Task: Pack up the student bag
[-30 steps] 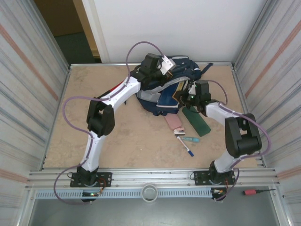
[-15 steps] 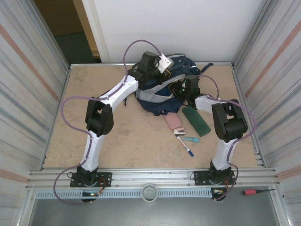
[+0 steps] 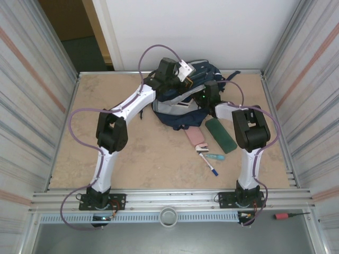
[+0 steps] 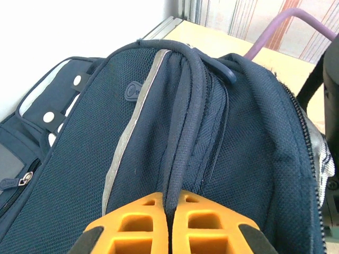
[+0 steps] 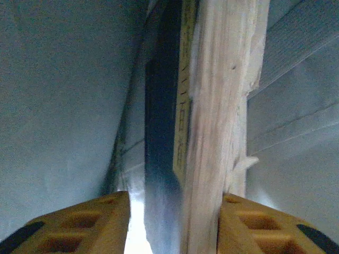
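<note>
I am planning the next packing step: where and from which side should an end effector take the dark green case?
Probably best to take the dark green case across its narrow width, near its middle, coming straight down from above. It lies flat on the table, long and slim, set diagonally, so the grip must turn to match.

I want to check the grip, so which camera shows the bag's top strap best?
Left wrist view: the strap runs straight from the shut left claw up the student bag. In the top view the left arm covers it. The right wrist view shows a book inside grey lining.
</note>
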Tool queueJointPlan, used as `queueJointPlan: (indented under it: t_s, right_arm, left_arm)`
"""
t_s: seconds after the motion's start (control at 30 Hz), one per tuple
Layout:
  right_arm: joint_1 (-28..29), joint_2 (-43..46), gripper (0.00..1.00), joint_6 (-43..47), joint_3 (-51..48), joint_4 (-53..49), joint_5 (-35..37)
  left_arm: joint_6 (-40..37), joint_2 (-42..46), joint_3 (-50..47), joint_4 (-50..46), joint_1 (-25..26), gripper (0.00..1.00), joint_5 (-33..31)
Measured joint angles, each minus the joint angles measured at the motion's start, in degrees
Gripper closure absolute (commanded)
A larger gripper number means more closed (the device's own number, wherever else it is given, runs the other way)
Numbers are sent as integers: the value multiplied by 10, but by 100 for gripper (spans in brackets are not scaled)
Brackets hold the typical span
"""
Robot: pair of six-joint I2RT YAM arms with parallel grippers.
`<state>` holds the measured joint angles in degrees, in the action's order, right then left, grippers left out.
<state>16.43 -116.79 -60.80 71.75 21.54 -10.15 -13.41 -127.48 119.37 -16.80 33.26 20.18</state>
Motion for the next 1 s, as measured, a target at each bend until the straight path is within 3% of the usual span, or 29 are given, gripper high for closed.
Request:
queueJointPlan:
  t_s: [0.07,0.23,0.5,0.73,1.0]
  right_arm:
    - [-4,5,45,21,-1,-16,-10]
    - [-6,70,45,69,-57,-54,-28]
    - [27,147,67,128,-129,-86,-54]
    - [67,130,79,170,-115,-116,-67]
    - [40,33,83,179,-23,-112,-82]
  left_arm:
    - [0,0,0,0,0,100,0]
    - [2,0,0,0,0,100,4]
    - [9,0,0,-1,0,100,4]
    - [17,0,0,-1,0,100,9]
    - [22,0,0,0,0,100,11]
